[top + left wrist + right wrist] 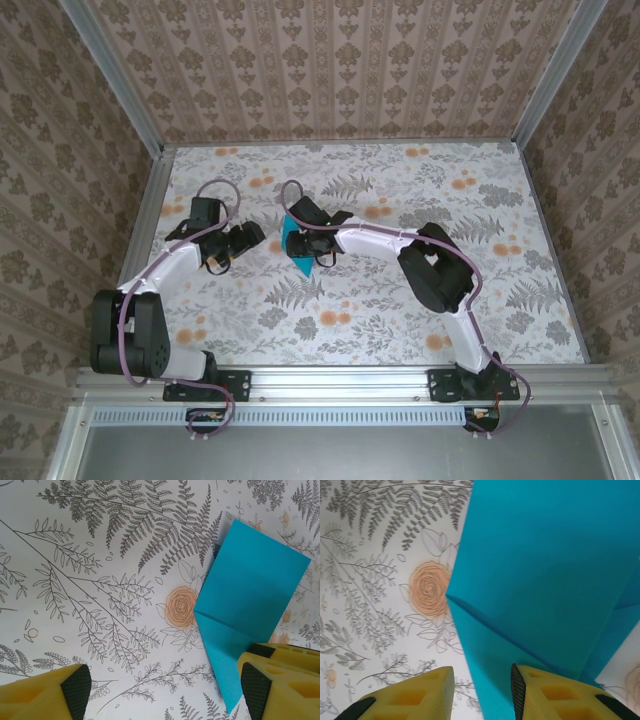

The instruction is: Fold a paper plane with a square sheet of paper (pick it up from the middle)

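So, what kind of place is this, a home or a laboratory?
Probably a laboratory robot cell, not a home. An aluminium frame boxes in the floral tabletop, patterned wallpaper covers the wall panels, and the left arm and right arm are bolted to its front rail.

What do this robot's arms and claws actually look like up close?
The left arm and right arm each have white tube-like links between chunky black joints, bolted down on black bases. A thin purple cable loops along each. The left claw and right claw each have two blocky yellow plastic fingers with black rubbery pads inside.
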